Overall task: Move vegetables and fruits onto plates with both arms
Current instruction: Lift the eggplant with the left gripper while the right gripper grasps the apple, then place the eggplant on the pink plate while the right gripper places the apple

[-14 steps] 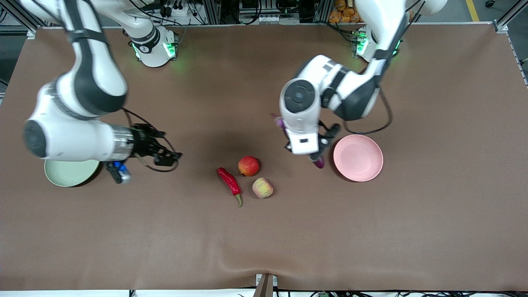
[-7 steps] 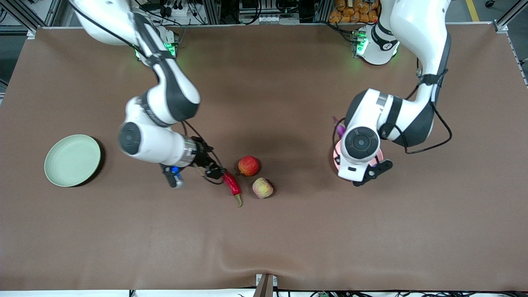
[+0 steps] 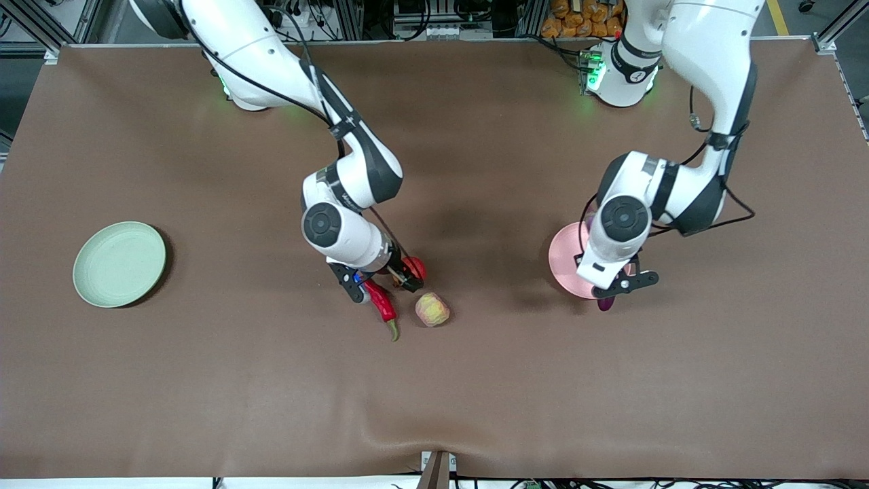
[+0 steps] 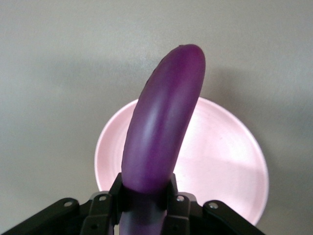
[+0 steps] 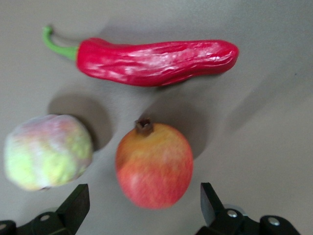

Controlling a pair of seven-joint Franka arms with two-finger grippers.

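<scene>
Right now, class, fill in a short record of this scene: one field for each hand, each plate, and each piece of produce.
left hand: shut on the eggplant, over the pink plate
right hand: open, above the red apple
pink plate: toward the left arm's end of the table, nothing resting on it
green plate: toward the right arm's end, nothing on it
red apple: on the table
chili pepper: on the table beside the apple
yellow-green fruit: on the table beside the apple

Eggplant [image 4: 164, 127]: has been carried in the left gripper [image 3: 621, 284] to above the pink plate [image 3: 565, 261].
Right gripper [image 5: 142, 205]: has been swung from the green plate [image 3: 119, 263] to over the apple [image 5: 154, 165], fingers spread.
</scene>
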